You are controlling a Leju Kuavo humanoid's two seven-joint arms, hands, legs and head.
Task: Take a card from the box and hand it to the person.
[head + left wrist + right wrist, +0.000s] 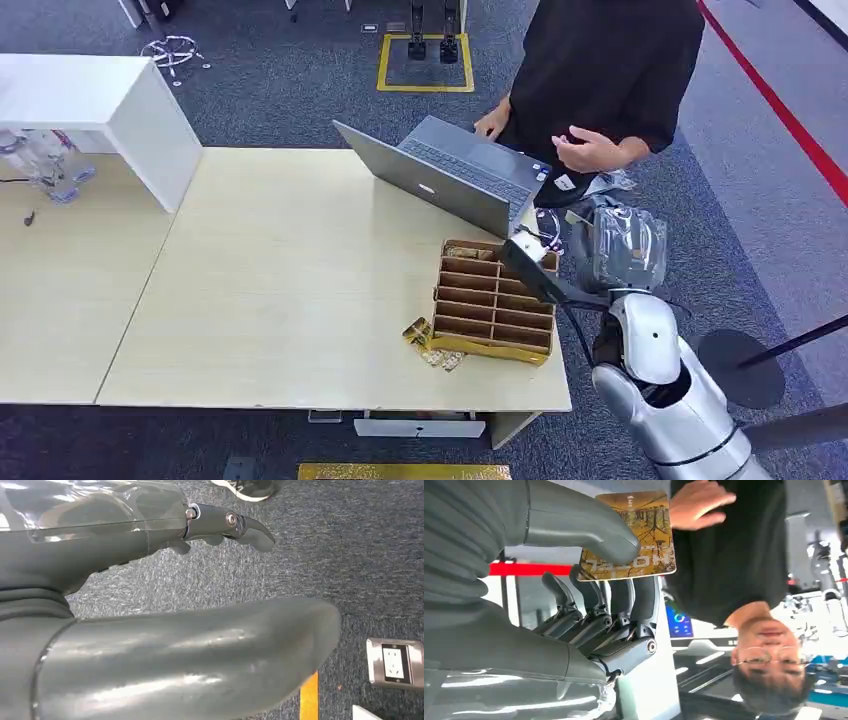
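A brown card (644, 530) with a tree picture is pinched between the thumb and fingers of my right hand (604, 615). The person's hand (699, 505) is spread just beyond the card's far edge, and I cannot tell whether it touches it. In the head view my right hand (625, 245), under clear plastic wrap, is raised off the table's right end toward the person in black (610, 70). The cardboard box (497, 300) with its divided slots sits at the table's front right. My left hand (215, 525) hangs over the carpet, holding nothing.
An open grey laptop (450, 175) stands behind the box. A few loose cards (432, 345) lie by the box's front left corner. A white cabinet (120, 110) and bottles (45, 165) are at the far left. A floor socket (395, 662) lies below my left hand.
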